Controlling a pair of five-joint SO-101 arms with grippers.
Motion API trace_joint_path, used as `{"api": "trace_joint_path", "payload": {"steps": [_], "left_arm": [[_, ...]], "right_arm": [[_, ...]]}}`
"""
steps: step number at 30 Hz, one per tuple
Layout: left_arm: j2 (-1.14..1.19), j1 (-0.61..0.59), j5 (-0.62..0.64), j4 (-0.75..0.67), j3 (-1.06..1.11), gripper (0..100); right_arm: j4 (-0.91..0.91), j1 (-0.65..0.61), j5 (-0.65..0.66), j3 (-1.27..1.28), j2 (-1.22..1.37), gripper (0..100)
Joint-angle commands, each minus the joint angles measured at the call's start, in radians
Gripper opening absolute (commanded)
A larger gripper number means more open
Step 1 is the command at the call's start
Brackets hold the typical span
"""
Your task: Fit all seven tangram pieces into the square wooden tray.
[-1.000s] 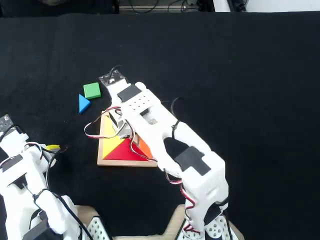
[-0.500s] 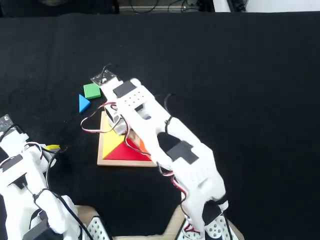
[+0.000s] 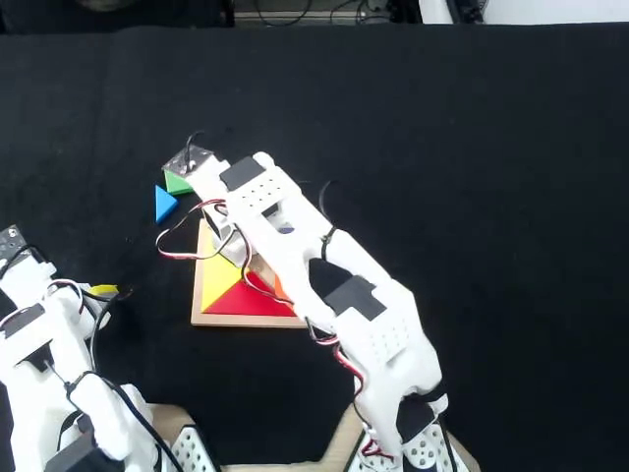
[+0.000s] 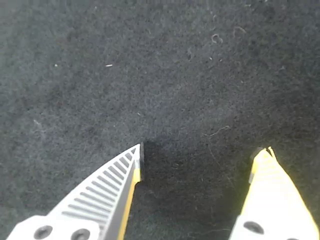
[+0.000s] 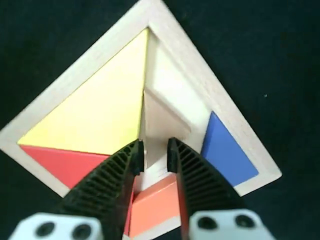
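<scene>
Two pieces I count outside the tray (image 3: 200,285), a green square (image 3: 176,183) and a blue triangle (image 3: 164,203); my right gripper (image 5: 156,145), fingers narrowed, has swung left, while the left gripper (image 4: 202,150) gapes wide.

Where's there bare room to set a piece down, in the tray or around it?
In the tray, bare wood between yellow triangle and blue piece. Black table right of the tray is open. Crowded near green square and blue triangle.

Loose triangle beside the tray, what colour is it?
Blue. The triangle shows best in the high view, lying off the tray.
</scene>
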Motion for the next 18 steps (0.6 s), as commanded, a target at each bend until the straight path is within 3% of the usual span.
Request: {"api": "trace_joint_path", "payload": {"steps": [1,6,12,18], "left_arm": [[-0.021,0.002,0.002,-0.014,-0.012,34],[-0.021,0.002,0.002,-0.014,-0.012,34],[-0.021,0.002,0.002,-0.014,-0.012,34],[-0.021,0.004,0.002,-0.014,-0.012,34]], "right_arm": [[-0.002,0.011,0.031,-0.045,-0.015,8.9],[0.006,0.046,0.032,-0.028,-0.127,8.8],[-0.046,0.04,0.034,0.173,-0.42,8.8],[-0.319,0.048,0.037,0.512,-0.575,8.8]]}}
